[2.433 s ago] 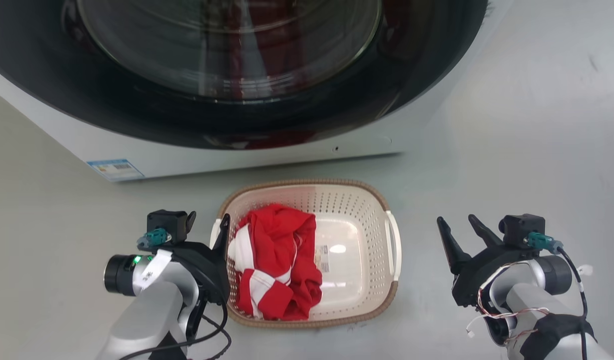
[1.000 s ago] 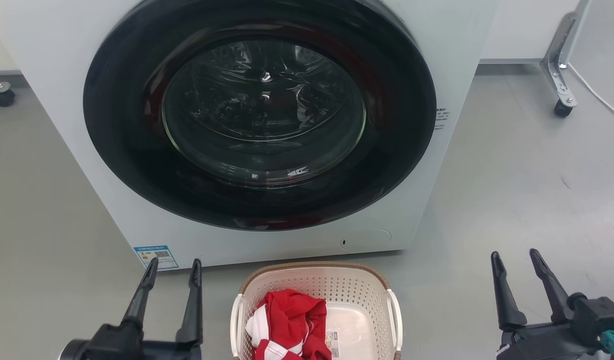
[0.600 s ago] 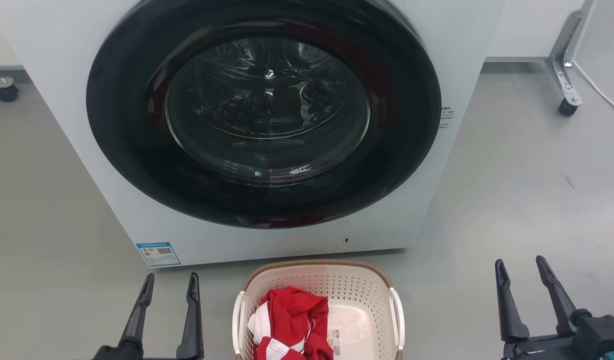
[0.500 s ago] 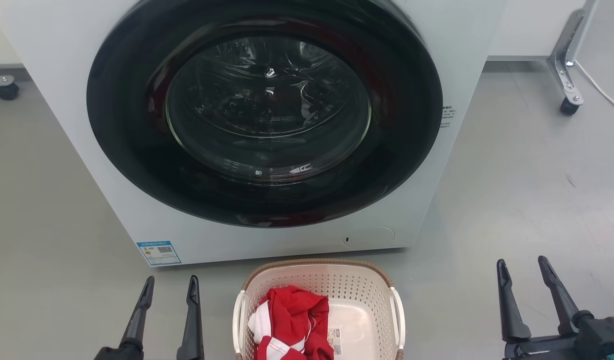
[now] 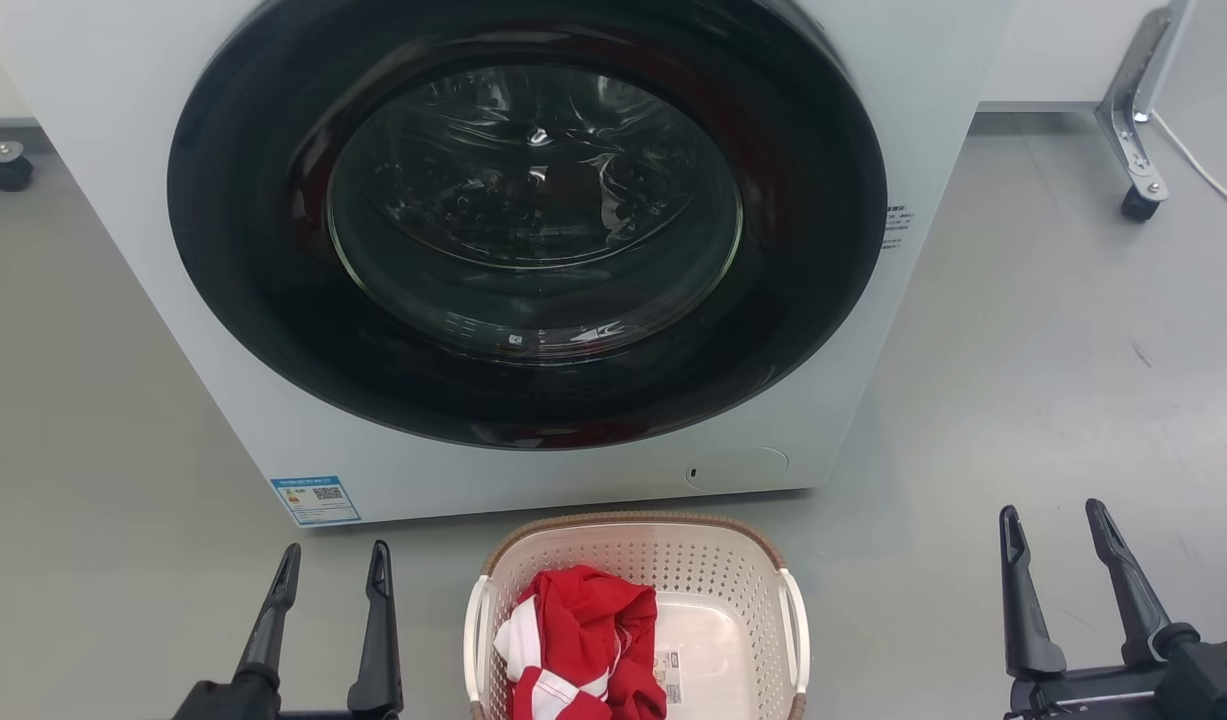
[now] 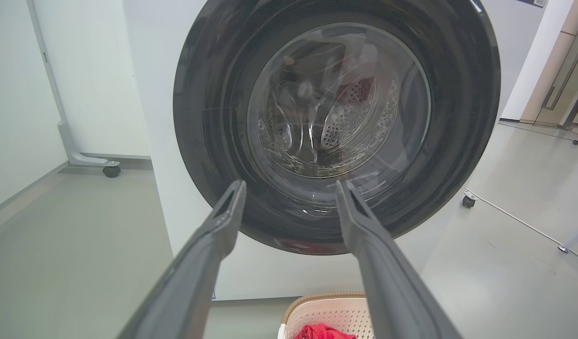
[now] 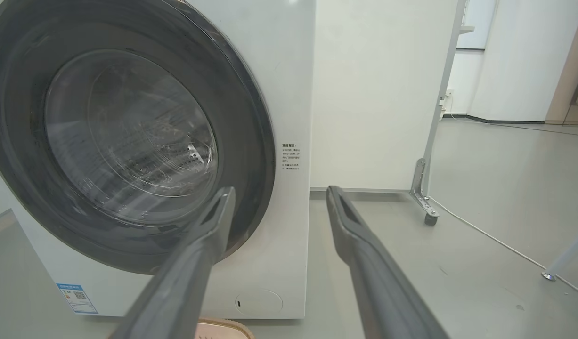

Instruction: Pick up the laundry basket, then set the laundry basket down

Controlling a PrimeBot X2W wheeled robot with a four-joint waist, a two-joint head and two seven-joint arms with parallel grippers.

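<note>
At bottom centre, just before the washer (image 5: 123, 230), the laundry basket (image 5: 713, 575) sits on the floor (image 5: 1023, 350), red garment (image 5: 583, 620) inside, while my left gripper (image 5: 335, 552) and right gripper (image 5: 1051, 510) stand at lower left and lower right, clear of it, fingers spread, holding nothing.

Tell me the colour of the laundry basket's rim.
The laundry basket has a brown, woven-look rim; the head view shows it best.

A bare test room set up for laundry.
A washing machine (image 5: 533, 250) stands on a smooth grey floor (image 5: 1053, 330), a laundry basket (image 5: 703, 570) before it, beside white partition panels (image 7: 378, 94) on wheeled feet (image 7: 423, 202).
</note>
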